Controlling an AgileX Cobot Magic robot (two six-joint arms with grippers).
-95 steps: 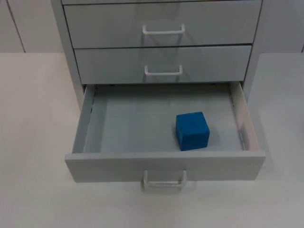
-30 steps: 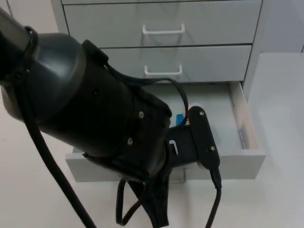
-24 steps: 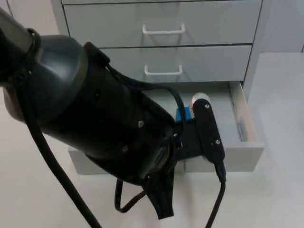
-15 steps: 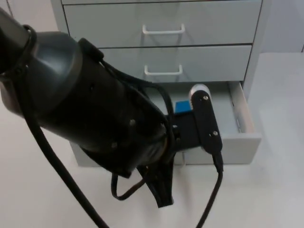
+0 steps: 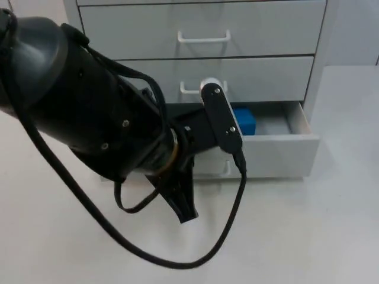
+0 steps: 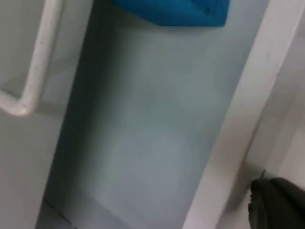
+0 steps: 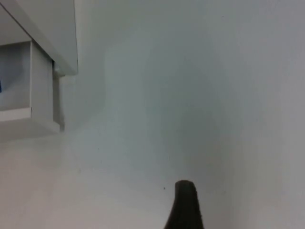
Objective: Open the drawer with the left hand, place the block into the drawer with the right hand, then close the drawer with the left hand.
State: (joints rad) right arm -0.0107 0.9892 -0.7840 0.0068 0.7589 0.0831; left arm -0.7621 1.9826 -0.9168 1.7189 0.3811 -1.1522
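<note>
– While the big black left arm point(image 5: 89, 112) sprawls across the left and centre of the top view, where's our block?

– Small blue cube point(image 5: 244, 120), right of centre, lying inside the pale grey bottom drawer point(image 5: 278, 155). That drawer stands partly out of the grey cabinet point(image 5: 317, 77), and the arm covers its whole left half!

– And the left gripper point(image 6: 276, 205)?

– Its wrist camera puts it just at the drawer's front wall, one black tip against the outer face. The blue cube point(image 6: 171, 9) sits near the front of the drawer floor point(image 6: 143, 143). Beside that runs the white bar handle point(image 6: 35, 62) of the drawer above.

– Is it clamped on anything?

– Can't tell! The arm hides it from above, and the wrist view doesn't settle it.

– Same handle from overhead?

– Yes, the white bar handle point(image 5: 185, 90) peeks out just above the arm, middle of the frame.

– Right side, quickly.

– The right gripper point(image 7: 185, 210) waits high over the bare white table point(image 7: 190, 95), well apart from the drawer's corner point(image 7: 40, 86). Gripping or slack? Slack.

– Anything in front of the cabinet?

– White table point(image 5: 308, 236) across the lower right of the frame.
</note>
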